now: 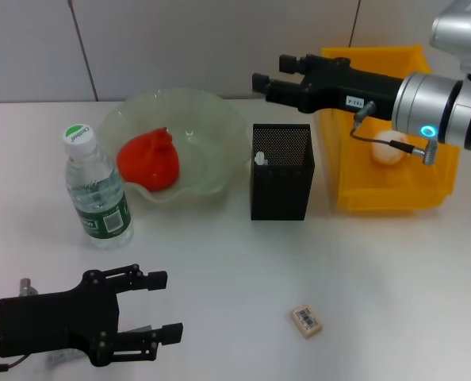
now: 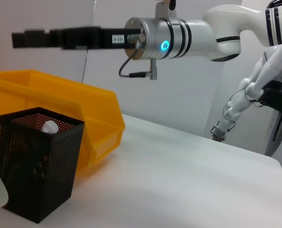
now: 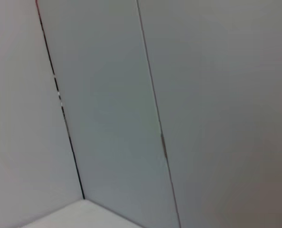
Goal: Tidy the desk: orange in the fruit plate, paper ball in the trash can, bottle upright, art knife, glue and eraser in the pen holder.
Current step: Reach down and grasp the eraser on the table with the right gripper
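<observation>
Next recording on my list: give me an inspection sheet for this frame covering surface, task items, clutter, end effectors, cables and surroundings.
Surface: white table.
Task items: water bottle upright, near left; orange object in the glass fruit plate; white-tipped item in the mesh pen holder; eraser loose at front; paper ball in the yellow bin.
Clutter: grey object partly hidden under the left gripper.
End effectors: left end effector open, low at front left, empty; right end effector raised behind the pen holder.
Cables: short cable on the right wrist.
Surroundings: grey wall panels.
</observation>
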`<state>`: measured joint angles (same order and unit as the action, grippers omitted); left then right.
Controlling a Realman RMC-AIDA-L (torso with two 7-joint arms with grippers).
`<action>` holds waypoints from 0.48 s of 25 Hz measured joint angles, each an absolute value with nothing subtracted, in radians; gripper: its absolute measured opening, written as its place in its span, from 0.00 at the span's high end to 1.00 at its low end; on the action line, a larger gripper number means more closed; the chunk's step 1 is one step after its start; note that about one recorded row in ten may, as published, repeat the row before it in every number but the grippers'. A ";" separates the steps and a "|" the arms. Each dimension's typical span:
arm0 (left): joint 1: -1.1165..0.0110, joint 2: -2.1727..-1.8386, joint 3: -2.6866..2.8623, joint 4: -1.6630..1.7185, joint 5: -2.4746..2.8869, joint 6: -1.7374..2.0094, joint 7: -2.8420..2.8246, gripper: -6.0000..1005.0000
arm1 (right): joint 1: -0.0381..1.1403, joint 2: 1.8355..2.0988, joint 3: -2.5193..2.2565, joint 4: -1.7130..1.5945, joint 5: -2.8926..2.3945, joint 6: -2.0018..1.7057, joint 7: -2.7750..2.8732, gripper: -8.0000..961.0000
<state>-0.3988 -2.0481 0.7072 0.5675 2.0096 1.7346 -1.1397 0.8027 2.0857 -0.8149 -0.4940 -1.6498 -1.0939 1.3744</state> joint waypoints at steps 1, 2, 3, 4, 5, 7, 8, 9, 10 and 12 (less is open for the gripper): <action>-0.399 -2.048 0.707 0.567 2.010 1.735 -1.140 0.19 | 0.800 2.085 -0.814 -0.496 -1.637 -1.101 1.374 0.29; -0.399 -2.047 0.706 0.568 2.010 1.735 -1.140 0.19 | 0.785 2.083 -0.815 -0.510 -1.592 -1.149 1.374 0.29; -0.399 -2.047 0.706 0.568 2.010 1.735 -1.140 0.19 | 0.785 2.083 -0.815 -0.510 -1.592 -1.149 1.374 0.29; -0.399 -2.047 0.706 0.567 2.010 1.735 -1.140 0.19 | 0.774 2.081 -0.816 -0.523 -1.573 -1.186 1.374 0.29; -0.399 -2.046 0.706 0.567 2.010 1.735 -1.140 0.19 | 0.762 2.079 -0.817 -0.543 -1.559 -1.236 1.381 0.29; -0.399 -2.046 0.706 0.568 2.009 1.735 -1.140 0.19 | 0.732 2.069 -0.822 -0.621 -1.559 -1.403 1.441 0.29; -0.399 -2.046 0.706 0.568 2.009 1.735 -1.140 0.19 | 0.732 2.069 -0.822 -0.621 -1.559 -1.403 1.441 0.29; -0.399 -2.046 0.706 0.568 2.009 1.735 -1.140 0.19 | 0.727 2.064 -0.826 -0.649 -1.574 -1.447 1.464 0.29; -0.399 -2.046 0.706 0.567 2.007 1.736 -1.140 0.19 | 0.722 2.057 -0.832 -0.684 -1.604 -1.498 1.495 0.29; -0.399 -2.046 0.706 0.567 2.006 1.737 -1.140 0.19 | 0.716 2.035 -0.852 -0.774 -1.700 -1.620 1.577 0.29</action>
<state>-0.3988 -2.0458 0.7055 0.5675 2.0057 1.7366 -1.1397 0.7162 2.0350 -0.8521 -0.7740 -1.7001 -1.6200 1.5775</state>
